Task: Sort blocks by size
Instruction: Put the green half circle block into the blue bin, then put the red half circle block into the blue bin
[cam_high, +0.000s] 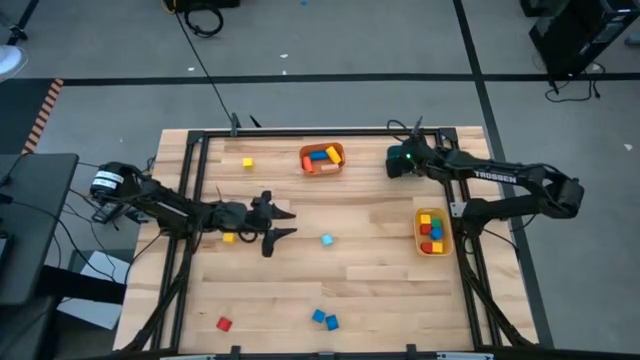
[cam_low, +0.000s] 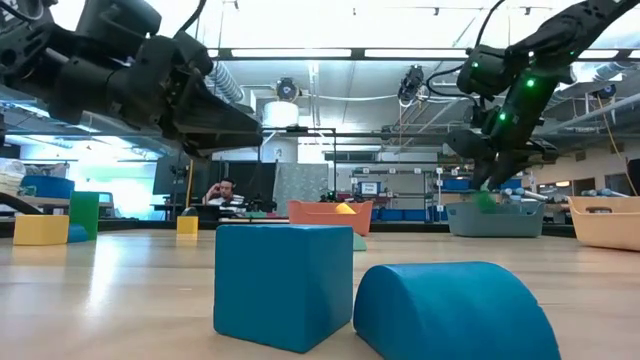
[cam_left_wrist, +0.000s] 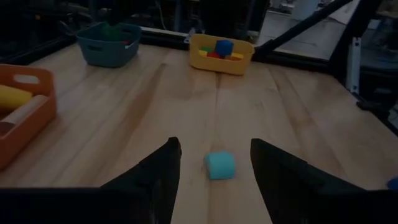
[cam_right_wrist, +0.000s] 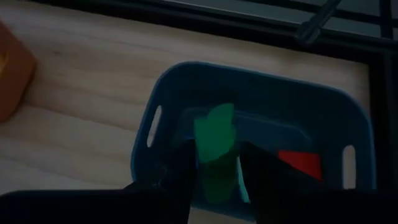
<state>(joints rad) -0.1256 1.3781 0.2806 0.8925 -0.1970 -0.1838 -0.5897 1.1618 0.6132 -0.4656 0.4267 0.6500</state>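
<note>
— What sort of place is this?

— A robotics lab or workshop. The wooden table sits in a black metal frame on a grey floor marked with dark tape lines, and cables trail across it.

— And beyond the table?

— A big open hall with strip lights overhead, metal shelving stacked with blue bins, monitors, and a person seated at a desk far off.

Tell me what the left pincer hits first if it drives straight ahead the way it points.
Most likely the light blue block, lying on the table just ahead between the open left pincer fingers. Beyond it the wood looks free up to the yellow bin, though depth is uncertain.
</note>
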